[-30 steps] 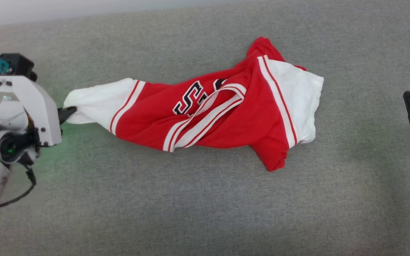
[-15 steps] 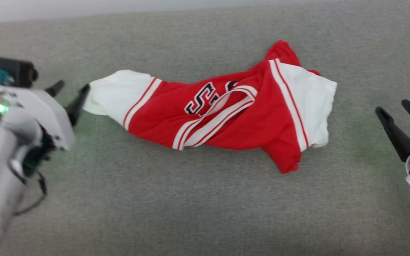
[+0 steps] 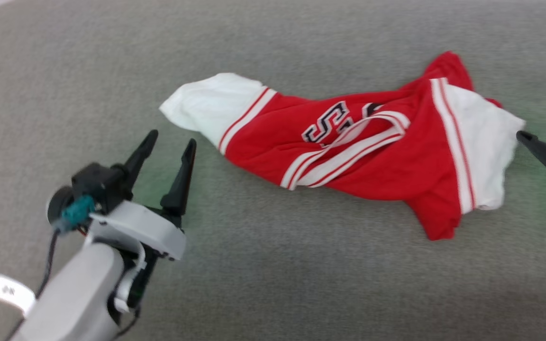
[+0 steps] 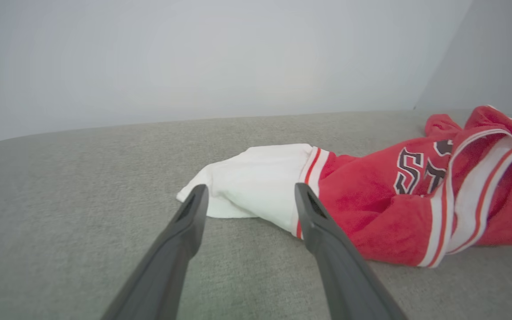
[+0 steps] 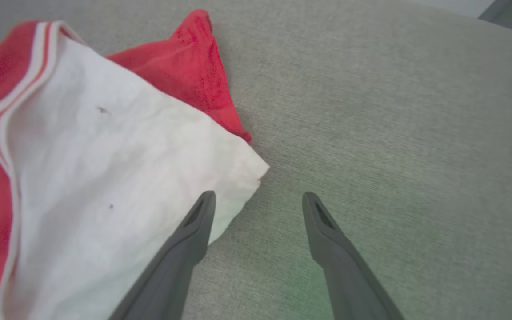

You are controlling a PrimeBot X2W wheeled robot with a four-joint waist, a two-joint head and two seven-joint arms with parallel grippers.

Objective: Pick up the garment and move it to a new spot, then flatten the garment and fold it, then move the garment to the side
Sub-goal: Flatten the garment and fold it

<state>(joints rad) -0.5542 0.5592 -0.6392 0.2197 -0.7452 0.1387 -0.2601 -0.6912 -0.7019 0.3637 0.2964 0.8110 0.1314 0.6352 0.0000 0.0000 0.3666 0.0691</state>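
- Across the upper middle and right of the head view, the garment point(image 3: 349, 156) lies loose on the grey bench point(image 3: 273, 284) — twisted lengthwise, with a white sleeve at each end and the striped neck trim wrung across the lettering.
- Nothing holds it, so the move to a new spot looks done; flattening, folding and moving aside remain.
- Left hand point(image 3: 172, 138), lower left, has its fingers spread, just short of the frame-left sleeve.
- Right hand point(image 3: 537, 130), at the right edge, is spread too — one finger overlaps the other sleeve's corner, contact unclear.
- The main hindrance, I judge, is the twist itself.

Garment point(image 3: 386, 175) red, sleeves point(image 3: 206, 104) white, trim point(image 3: 344, 158) red-white striped; surface point(image 3: 301, 274) grey.
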